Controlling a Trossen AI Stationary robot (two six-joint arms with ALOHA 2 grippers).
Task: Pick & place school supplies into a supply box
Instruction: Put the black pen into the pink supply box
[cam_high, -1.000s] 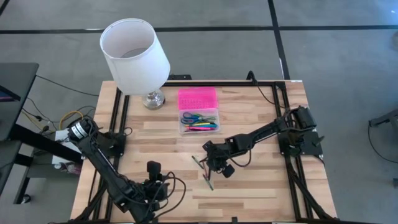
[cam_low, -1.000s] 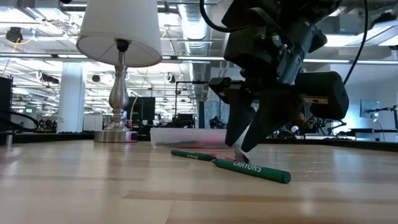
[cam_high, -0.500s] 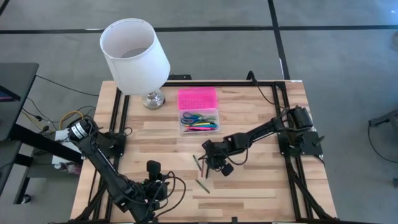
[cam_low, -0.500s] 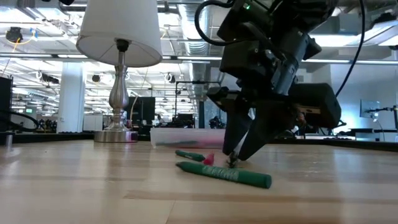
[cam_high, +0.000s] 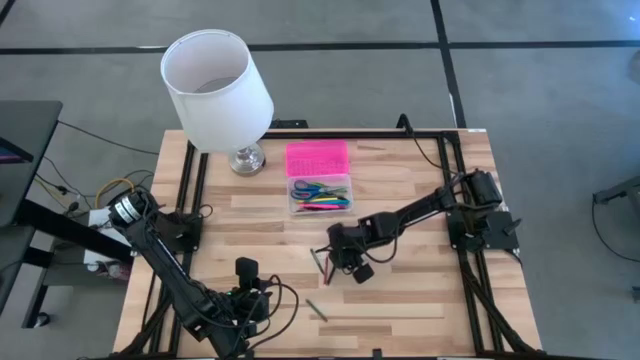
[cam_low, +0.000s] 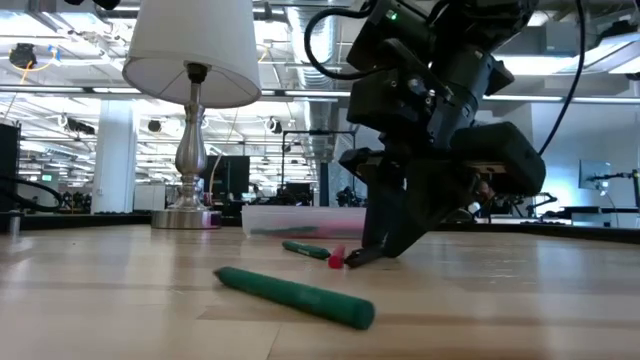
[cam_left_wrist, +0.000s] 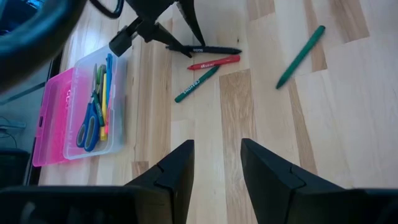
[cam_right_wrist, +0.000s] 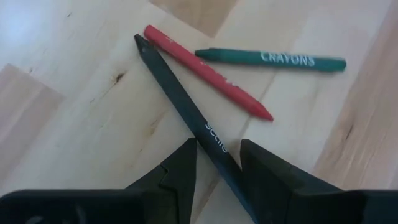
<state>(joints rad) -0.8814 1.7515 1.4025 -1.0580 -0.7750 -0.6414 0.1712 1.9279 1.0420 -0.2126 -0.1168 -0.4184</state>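
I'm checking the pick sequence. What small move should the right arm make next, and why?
Probably close the right gripper on the black crayon: the crayon runs between its open fingers, lying on the table beside the red crayon, outside the supply box. The left gripper waits, open.

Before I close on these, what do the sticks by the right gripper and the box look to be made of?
The green stick is printed CRAYONS, so likely paper-wrapped wax, matte; the red stick and black stick look alike. The right gripper straddles the black one. The supply box looks plastic: see-through base, glossy pink lid. The table shows wood grain.
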